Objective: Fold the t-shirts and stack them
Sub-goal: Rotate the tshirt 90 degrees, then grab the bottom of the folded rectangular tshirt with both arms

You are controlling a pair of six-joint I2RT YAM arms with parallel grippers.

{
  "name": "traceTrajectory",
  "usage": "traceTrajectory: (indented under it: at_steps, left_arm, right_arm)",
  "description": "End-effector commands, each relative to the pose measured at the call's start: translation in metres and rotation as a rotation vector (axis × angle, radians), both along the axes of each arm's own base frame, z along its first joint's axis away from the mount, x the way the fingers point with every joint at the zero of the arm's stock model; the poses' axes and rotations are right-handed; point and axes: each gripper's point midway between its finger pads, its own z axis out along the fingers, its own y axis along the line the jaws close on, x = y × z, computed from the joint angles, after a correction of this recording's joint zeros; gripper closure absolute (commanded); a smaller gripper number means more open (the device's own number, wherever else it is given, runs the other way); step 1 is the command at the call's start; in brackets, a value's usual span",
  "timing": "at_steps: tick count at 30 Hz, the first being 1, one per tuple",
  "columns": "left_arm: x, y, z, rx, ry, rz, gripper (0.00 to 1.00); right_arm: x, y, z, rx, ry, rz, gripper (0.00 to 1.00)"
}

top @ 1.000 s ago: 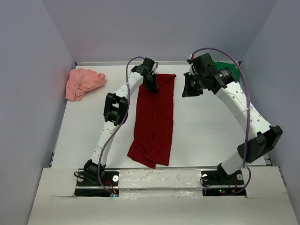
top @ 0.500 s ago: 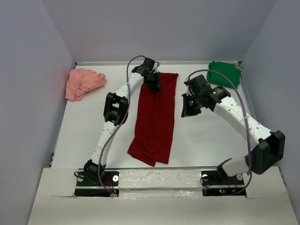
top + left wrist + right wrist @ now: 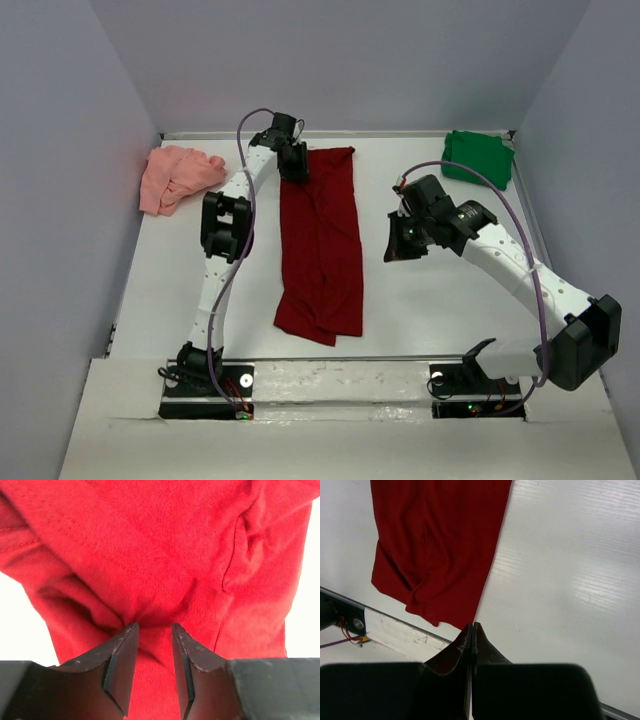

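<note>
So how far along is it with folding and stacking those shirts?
Early days. Done: the dark red t-shirt looks folded into a long strip. In hand: the left tool sits at its far end, jaws apart over puckered cloth; the right tool hovers shut and empty beside it. Remaining: the pink t-shirt is a crumpled heap, the green t-shirt lies folded flat in the far right corner, and nothing is stacked.

Bright, even diffuse light; faint shadows. Left-wrist view: surface (image 3: 20,610) blown white at 9 and 3 o'clock.
</note>
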Motion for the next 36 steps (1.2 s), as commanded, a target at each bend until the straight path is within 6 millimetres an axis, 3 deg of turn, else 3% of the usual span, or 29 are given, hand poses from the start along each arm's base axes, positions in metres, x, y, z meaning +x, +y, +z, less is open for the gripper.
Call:
traceTrajectory:
  at_steps: [1, 5, 7, 11, 12, 13, 15, 18, 19, 21, 22, 23, 24, 25, 27, 28, 30, 31, 32, 33, 36]
  left_arm:
    - [-0.008, -0.009, 0.125, -0.018, -0.240, -0.019, 0.55]
    - [-0.014, -0.020, 0.181, -0.079, -0.333, -0.068, 0.53]
    - [-0.016, -0.024, 0.193, -0.100, -0.340, -0.080, 0.49]
    - [-0.027, -0.028, 0.196, -0.102, -0.322, -0.097, 0.48]
    - [-0.030, -0.023, 0.209, -0.086, -0.349, -0.064, 0.48]
    - [-0.034, -0.020, 0.208, -0.071, -0.343, -0.043, 0.49]
    - [-0.047, 0.002, 0.198, 0.027, -0.297, 0.047, 0.50]
    - [-0.079, 0.032, 0.158, 0.165, -0.150, 0.157, 0.55]
    - [-0.096, 0.038, 0.134, 0.206, -0.074, 0.150, 0.55]
    - [-0.121, 0.047, 0.130, 0.246, -0.059, 0.153, 0.57]
    - [-0.146, 0.055, 0.098, 0.271, 0.014, 0.143, 0.56]
    - [-0.152, 0.052, 0.117, 0.201, -0.045, 0.143, 0.55]
    - [-0.162, 0.056, 0.113, 0.178, -0.027, 0.146, 0.55]
    - [-0.182, 0.064, 0.091, 0.184, 0.035, 0.139, 0.55]
    - [-0.203, 0.065, 0.094, 0.106, 0.060, 0.136, 0.55]
    - [-0.221, 0.069, 0.077, 0.099, 0.108, 0.126, 0.55]
    - [-0.238, 0.068, 0.073, 0.065, 0.126, 0.108, 0.55]
    - [-0.243, 0.068, 0.081, 0.037, 0.099, 0.119, 0.55]
    - [-0.260, 0.068, 0.068, 0.022, 0.141, 0.103, 0.55]
    - [-0.265, 0.068, 0.075, 0.001, 0.115, 0.102, 0.55]
    - [-0.286, 0.070, 0.071, -0.039, 0.127, 0.114, 0.55]
  right_arm:
    - [-0.008, 0.015, -0.007, 0.044, 0.004, 0.014, 1.00]
    - [-0.011, 0.023, -0.012, 0.062, 0.011, 0.027, 1.00]
    - [-0.008, 0.024, -0.013, 0.059, 0.009, 0.025, 1.00]
    - [-0.010, 0.028, -0.017, 0.049, 0.015, 0.038, 1.00]
    - [-0.011, 0.029, -0.018, 0.054, 0.017, 0.038, 1.00]
    - [-0.012, 0.029, -0.018, 0.058, 0.018, 0.040, 1.00]
    - [-0.014, 0.029, -0.019, 0.070, 0.018, 0.032, 1.00]
    - [-0.017, 0.033, -0.021, 0.106, 0.019, 0.039, 1.00]
    - [-0.017, 0.033, -0.024, 0.104, 0.024, 0.033, 0.99]
    - [-0.020, 0.032, -0.033, 0.105, 0.042, 0.016, 0.96]
    - [-0.023, 0.034, -0.033, 0.124, 0.049, 0.023, 0.89]
    - [-0.022, 0.037, -0.032, 0.151, 0.039, 0.017, 0.87]
    - [-0.027, 0.035, -0.040, 0.150, 0.055, 0.013, 0.85]
    - [-0.028, 0.035, -0.041, 0.163, 0.056, 0.012, 0.83]
    - [-0.031, 0.040, -0.044, 0.200, 0.069, 0.017, 0.81]
    - [-0.037, 0.040, -0.053, 0.203, 0.094, 0.019, 0.80]
    - [-0.043, 0.043, -0.060, 0.223, 0.122, 0.027, 0.78]
    - [-0.044, 0.045, -0.062, 0.239, 0.126, 0.039, 0.78]
    - [-0.050, 0.047, -0.070, 0.245, 0.162, 0.059, 0.77]
    - [-0.050, 0.048, -0.074, 0.244, 0.164, 0.070, 0.77]
    - [-0.052, 0.048, -0.084, 0.228, 0.186, 0.094, 0.76]
